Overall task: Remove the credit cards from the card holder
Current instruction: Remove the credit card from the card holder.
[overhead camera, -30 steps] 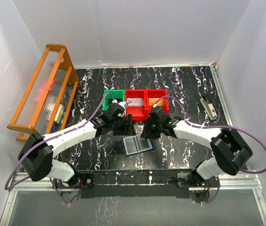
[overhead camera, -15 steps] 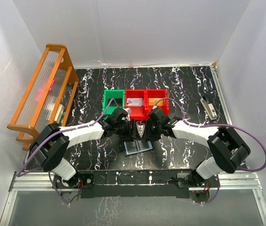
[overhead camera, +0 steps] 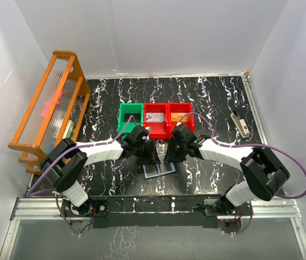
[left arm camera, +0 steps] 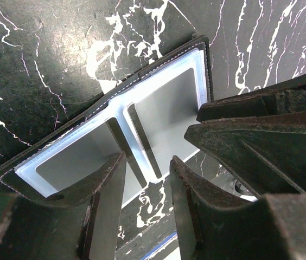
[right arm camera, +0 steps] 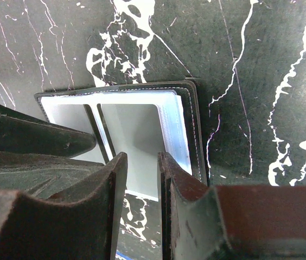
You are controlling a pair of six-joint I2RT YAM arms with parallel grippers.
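The card holder (overhead camera: 158,169) lies open and flat on the black marbled table, dark outside with two light-blue panels. It also shows in the left wrist view (left arm camera: 164,103) and the right wrist view (right arm camera: 136,122). My left gripper (overhead camera: 148,155) hangs just over its left far edge. In its own view the left gripper (left arm camera: 147,189) is open, with nothing between the fingers. My right gripper (overhead camera: 169,154) hangs over the right panel. In its own view the right gripper (right arm camera: 141,181) is open by a narrow gap and empty. No black card shows. Whether the pockets hold cards I cannot tell.
A green bin (overhead camera: 129,116) and two red bins (overhead camera: 155,115) stand in a row just behind the grippers; the middle one holds a pale flat piece, the right one (overhead camera: 180,115) something orange. An orange rack (overhead camera: 50,108) stands at the left. A small grey object (overhead camera: 241,123) lies at the right.
My left gripper has moved from near the bins down and right to the holder's far edge. My right gripper has stayed close over the holder. The holder has hardly shifted.
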